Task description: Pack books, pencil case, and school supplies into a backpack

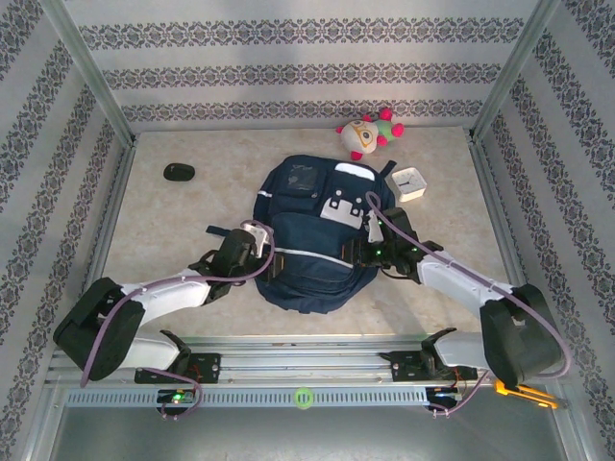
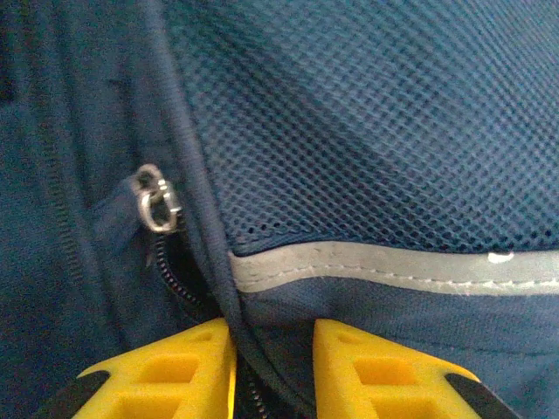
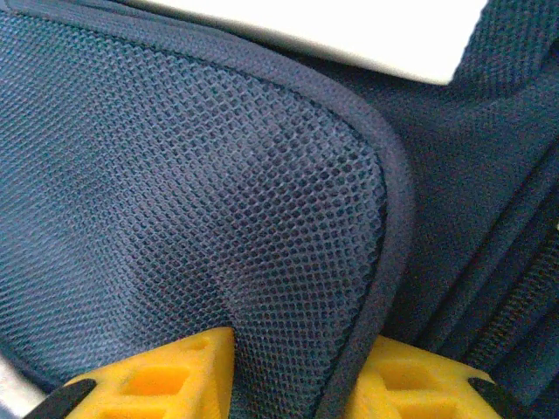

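The backpack [image 1: 312,252] lies on the desk [image 1: 183,230] between your pincers, the left pincer [image 1: 261,235] at its left side, the right pincer [image 1: 370,252] at its right. Beyond the left pincer and further left lies a small oval thing [image 1: 179,172]. Beyond the right pincer sits a small white box, and farther behind it, a stuffed toy [image 1: 370,133].

We see bright, even overhead light and soft shadows on the table [image 1: 163,240]; our wrist views look dimmer, with blurred yellow fingers [image 2: 166,380].
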Controlling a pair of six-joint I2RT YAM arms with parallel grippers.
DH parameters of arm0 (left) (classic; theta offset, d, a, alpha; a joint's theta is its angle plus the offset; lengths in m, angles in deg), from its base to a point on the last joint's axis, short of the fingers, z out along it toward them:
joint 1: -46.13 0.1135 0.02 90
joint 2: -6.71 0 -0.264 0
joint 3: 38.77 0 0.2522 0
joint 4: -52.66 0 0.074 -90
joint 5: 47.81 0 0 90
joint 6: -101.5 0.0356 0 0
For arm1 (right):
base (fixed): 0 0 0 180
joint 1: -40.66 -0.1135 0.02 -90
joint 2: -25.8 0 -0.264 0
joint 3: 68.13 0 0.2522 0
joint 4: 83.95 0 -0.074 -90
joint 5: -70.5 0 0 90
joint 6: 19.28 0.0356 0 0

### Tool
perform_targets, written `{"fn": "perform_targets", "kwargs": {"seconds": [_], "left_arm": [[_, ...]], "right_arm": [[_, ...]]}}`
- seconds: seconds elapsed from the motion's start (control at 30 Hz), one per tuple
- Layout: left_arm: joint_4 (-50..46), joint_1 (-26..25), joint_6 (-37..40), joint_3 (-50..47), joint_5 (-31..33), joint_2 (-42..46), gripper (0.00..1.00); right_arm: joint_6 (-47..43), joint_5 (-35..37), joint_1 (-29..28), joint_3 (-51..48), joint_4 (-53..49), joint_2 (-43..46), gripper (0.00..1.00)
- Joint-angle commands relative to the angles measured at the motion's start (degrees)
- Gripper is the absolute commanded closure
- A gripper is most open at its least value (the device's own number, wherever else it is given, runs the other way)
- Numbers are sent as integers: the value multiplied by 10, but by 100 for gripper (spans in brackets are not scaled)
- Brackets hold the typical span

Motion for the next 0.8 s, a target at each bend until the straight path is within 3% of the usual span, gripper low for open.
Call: {"fn": "perform_targets", "kwargs": {"seconds": [0.0, 0.17, 0.37, 0.47, 0.53, 0.77], "left_arm": [[41, -50, 0, 3, -74, -8, 71], [33, -59, 12, -6, -65, 45, 64], [-22, -28, 90, -41, -13, 205, 43], [-62, 26, 192, -45, -36, 264, 34], [-116, 74, 313, -18, -109, 275, 33], [-333, 116, 562, 118, -177, 223, 32]], "right_arm": [[-52, -47, 1, 45, 68, -35, 64], [-103, -53, 13, 76, 41, -39, 57], [-257, 8, 6, 65, -14, 83, 53], [-363, 3, -15, 60, -44, 139, 53], [-432, -1, -41, 61, -61, 158, 53], [-468, -5, -83, 89, -75, 138, 53]]}}
